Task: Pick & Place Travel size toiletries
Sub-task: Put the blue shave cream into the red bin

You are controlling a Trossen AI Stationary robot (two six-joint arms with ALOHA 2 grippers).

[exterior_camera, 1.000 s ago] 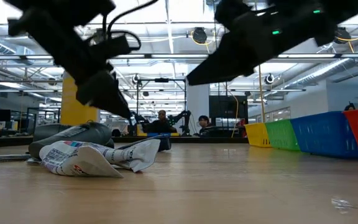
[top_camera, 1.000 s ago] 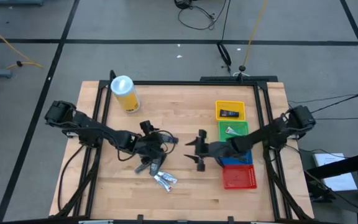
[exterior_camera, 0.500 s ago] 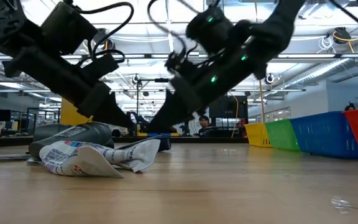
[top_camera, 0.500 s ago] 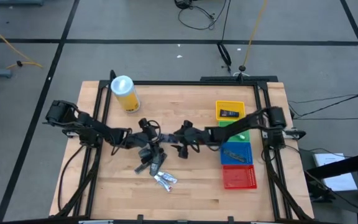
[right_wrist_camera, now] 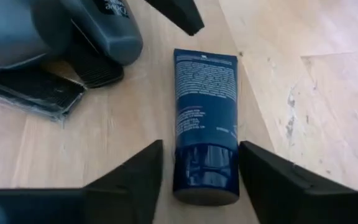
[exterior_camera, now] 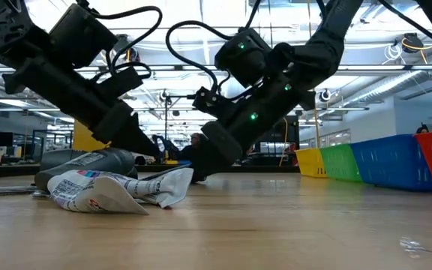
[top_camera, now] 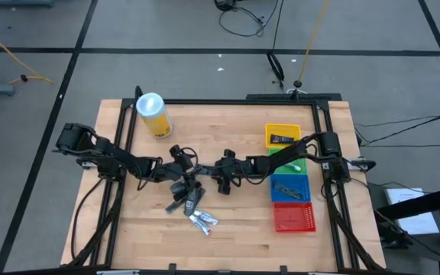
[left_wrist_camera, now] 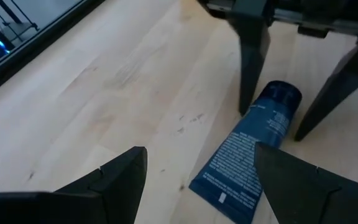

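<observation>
A dark blue tube [right_wrist_camera: 205, 99] lies flat on the table between both grippers. My right gripper [right_wrist_camera: 201, 144] is open and low over the tube's cap end [right_wrist_camera: 205, 177], one finger on either side; I cannot tell whether they touch it. My left gripper [left_wrist_camera: 199, 149] is open and faces the tube's crimped end [left_wrist_camera: 225, 186] from the other side, apart from it. Beside them lies a pile of dark grey tubes and flat packs [top_camera: 183, 197], with silvery sachets [top_camera: 203, 221] nearer the table's near edge. In the low view the sachets [exterior_camera: 111, 191] lie in front.
A tall yellow canister [top_camera: 153, 114] stands near the far left. Yellow [top_camera: 283, 130], green [top_camera: 300, 156], blue [top_camera: 302, 191] and red [top_camera: 292, 219] trays stand in a row at the right, some holding small items. Bare wood lies toward the near edge.
My right arm has swung from beside the trays toward the table's left and come down, its fingers now on either side of the blue tube's cap. My left gripper has shifted slightly toward the far edge and lowered beside the pile. The toiletries have kept still.
</observation>
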